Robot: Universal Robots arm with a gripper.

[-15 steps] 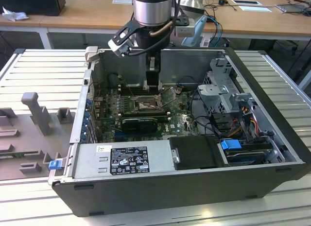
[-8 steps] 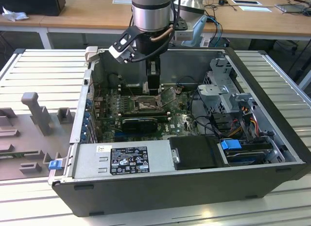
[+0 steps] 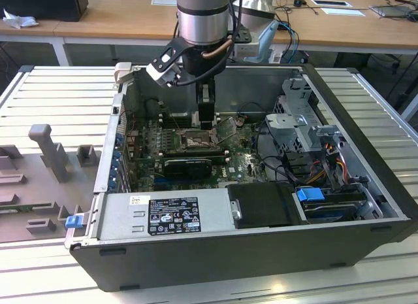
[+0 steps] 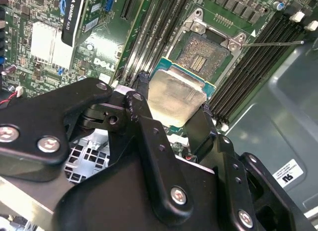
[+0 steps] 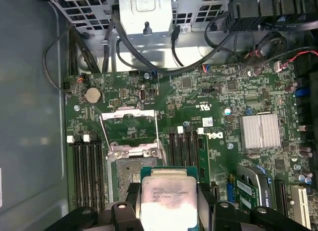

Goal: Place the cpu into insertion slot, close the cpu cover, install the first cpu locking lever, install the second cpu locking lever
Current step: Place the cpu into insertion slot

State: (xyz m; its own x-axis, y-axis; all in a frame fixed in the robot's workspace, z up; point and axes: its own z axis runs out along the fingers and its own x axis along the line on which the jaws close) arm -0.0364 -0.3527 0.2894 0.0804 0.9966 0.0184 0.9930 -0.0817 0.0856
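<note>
Pincer: the pincer (image 4: 174,99) hangs inside an open computer case (image 3: 261,252). Its two black fingers (image 4: 141,87) pinch the cpu between them by opposite edges.
Cpu: the cpu (image 4: 176,94) is a pale silver square on a green base, held flat and level. It sits in the air above the board and is not seated yet. Gripping the edges appears to keep its underside free to meet the socket.
Insertion slot: the insertion slot (image 5: 126,174) lies bare just beside the held cpu (image 5: 166,196), its dark pin field showing. In the exterior view the pincer (image 3: 206,118) stands almost straight above it.
Cpu cover: the cpu cover (image 5: 126,112), a thin silvery frame, is swung up and away from the socket, so nothing blocks the way down.
Locking lever: a thin metal rod, likely a locking lever (image 4: 273,42), is swung well out from the socket and seems released.
Motherboard: the green motherboard (image 5: 198,92) carries the socket, with black memory slots (image 5: 87,166) flanking it closely.
Surroundings: in the exterior view, a grey power supply (image 3: 163,216) lies at 6 o'clock from the socket and a metal drive cage (image 3: 300,114) at 3 o'clock. The case rests on a slatted metal counter (image 3: 52,88).
</note>
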